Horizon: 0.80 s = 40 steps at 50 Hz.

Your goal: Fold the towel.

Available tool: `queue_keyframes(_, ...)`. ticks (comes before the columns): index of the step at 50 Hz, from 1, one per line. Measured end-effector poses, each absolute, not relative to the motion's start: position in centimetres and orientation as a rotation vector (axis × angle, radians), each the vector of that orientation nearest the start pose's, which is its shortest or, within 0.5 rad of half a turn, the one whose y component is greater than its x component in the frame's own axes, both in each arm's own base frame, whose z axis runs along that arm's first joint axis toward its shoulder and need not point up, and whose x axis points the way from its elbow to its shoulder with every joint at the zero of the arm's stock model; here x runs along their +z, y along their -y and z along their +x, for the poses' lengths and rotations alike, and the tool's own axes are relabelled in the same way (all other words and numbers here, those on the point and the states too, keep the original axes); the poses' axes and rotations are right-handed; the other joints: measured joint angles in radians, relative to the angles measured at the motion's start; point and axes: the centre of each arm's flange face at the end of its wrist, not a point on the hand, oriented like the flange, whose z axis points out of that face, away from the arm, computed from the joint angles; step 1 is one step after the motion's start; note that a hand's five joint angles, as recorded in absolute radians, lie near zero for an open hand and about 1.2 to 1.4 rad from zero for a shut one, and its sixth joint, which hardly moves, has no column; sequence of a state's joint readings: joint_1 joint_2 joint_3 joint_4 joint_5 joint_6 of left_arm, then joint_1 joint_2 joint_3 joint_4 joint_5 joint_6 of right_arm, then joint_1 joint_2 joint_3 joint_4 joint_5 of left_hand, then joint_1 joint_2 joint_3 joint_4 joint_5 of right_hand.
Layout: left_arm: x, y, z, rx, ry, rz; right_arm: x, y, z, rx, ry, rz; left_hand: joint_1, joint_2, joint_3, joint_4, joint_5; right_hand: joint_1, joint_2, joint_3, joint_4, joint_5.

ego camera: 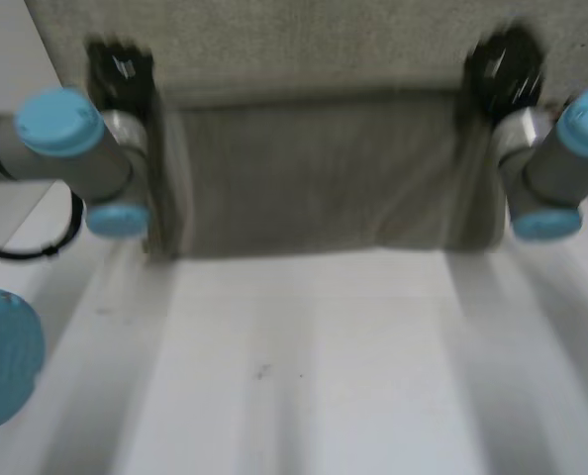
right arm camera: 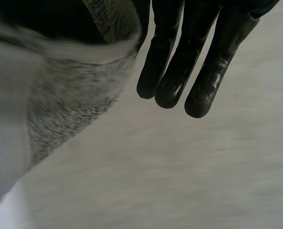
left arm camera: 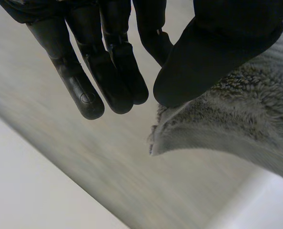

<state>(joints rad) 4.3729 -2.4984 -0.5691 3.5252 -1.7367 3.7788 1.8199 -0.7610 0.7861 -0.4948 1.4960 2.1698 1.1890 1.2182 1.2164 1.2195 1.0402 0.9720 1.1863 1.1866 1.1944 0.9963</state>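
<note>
The grey towel point(ego camera: 314, 178) is held up above the white table point(ego camera: 304, 366), and hangs stretched between the two hands. My left hand point(ego camera: 116, 69) is at the towel's left corner. In the left wrist view its thumb point(left arm camera: 213, 52) pinches the towel's corner point(left arm camera: 227, 119) against a finger, with the other fingers straight. My right hand point(ego camera: 507, 64) is at the towel's right corner. There the towel's corner point(right arm camera: 70, 90) is caught between thumb and finger, and the remaining fingers point(right arm camera: 179, 57) stay straight.
Bare white table fills the near half in the head view. The grey arms with light-blue caps point(ego camera: 61, 124) reach in from both sides. A strip of white point(left arm camera: 27, 191) borders the grey surface beyond the left hand.
</note>
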Motion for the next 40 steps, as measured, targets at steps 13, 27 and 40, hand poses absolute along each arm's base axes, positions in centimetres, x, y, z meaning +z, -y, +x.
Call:
queue_keyframes(13,36.9,41.4,-26.8,-2.677,-1.279,0.279,36.4,40.9,25.1,2.459,0.973,0.736,0.014,0.0,0.0,0.0,0.001,0.0,0.0,0.0,0.0,0.008)
queue_keyframes(27,20.1,38.2,-25.4,-2.221,-1.865,0.571,19.6,37.1,24.5,2.114,1.655,1.157,0.014,0.0,0.0,0.0,0.001,0.0,0.0,0.0,0.0,0.009)
queue_keyframes(40,15.0,34.1,-23.4,-1.991,-2.062,0.653,12.6,33.9,23.5,1.949,1.999,1.212,0.014,0.0,0.0,0.0,0.001,-0.043,-0.074,-0.074,-0.079,-0.058)
